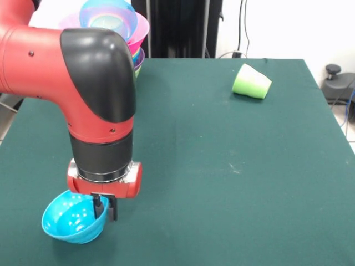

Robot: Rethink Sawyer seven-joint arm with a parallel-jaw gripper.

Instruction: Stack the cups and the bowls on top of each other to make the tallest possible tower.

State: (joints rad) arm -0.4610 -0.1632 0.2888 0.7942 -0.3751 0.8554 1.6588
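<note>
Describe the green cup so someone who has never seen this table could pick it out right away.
On the dark green table, look toward its far right part. The light green cup lies there tipped on its side, alone. Unlike the small cyan bowl at the gripper, it is narrow and tapered.

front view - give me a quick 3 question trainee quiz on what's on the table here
1. True or false: the light green cup stands upright.
2. What is the gripper closed on? A) the cup B) the rim of the small cyan bowl C) nothing
3. Fill in: the tower of nested bowls stands at the table's far ____ corner in this view.

Key: 1. false, it lies on its side. 2. B. 3. left.
</note>
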